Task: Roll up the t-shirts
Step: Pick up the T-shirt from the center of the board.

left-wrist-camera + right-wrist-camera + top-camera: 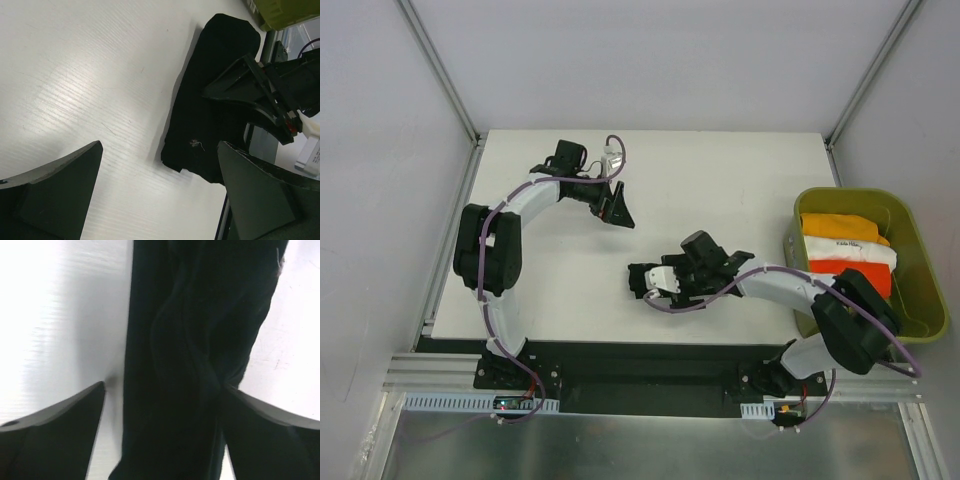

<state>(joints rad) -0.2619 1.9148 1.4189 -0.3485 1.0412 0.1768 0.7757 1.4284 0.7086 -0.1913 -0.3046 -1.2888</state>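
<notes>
The black t-shirt lies as a tight roll on the white table, just right of centre front. It also shows in the left wrist view and in the right wrist view. My right gripper is low over the roll with its jaws open and astride it. Its right finger touches the cloth and its left finger stands apart from it. My left gripper is open and empty, farther back on the table. Orange, white and red-orange t-shirts lie folded in the tub.
The olive-green plastic tub stands at the table's right edge, and its corner shows in the left wrist view. The right arm's finger reaches over the roll in that view. Grey walls enclose the table on three sides.
</notes>
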